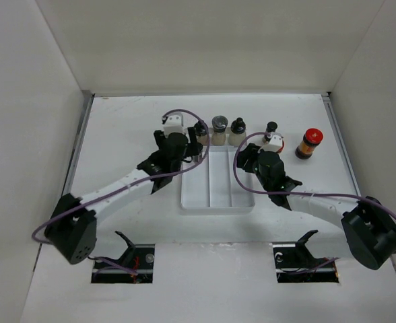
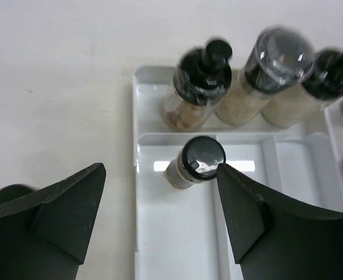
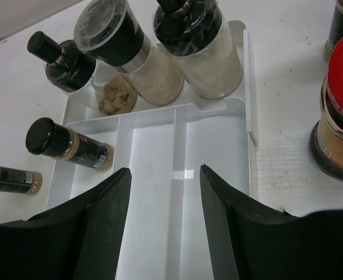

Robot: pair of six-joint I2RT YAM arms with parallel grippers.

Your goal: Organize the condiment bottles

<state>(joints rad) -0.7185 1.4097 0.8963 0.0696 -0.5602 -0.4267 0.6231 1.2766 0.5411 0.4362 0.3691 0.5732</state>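
Black-capped vial [image 2: 200, 158] stands in tray [image 2: 177, 233] (left jaws apart).

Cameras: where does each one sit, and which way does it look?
Top view: above, behind the arms, looking down at the table; both arms show.
Left wrist: on the left gripper, looking down at a small bottle in the tray; fingers show.
Right wrist: on the right gripper, looking along the tray; fingers show.
Both wrist views share the tray and three tall bottles.
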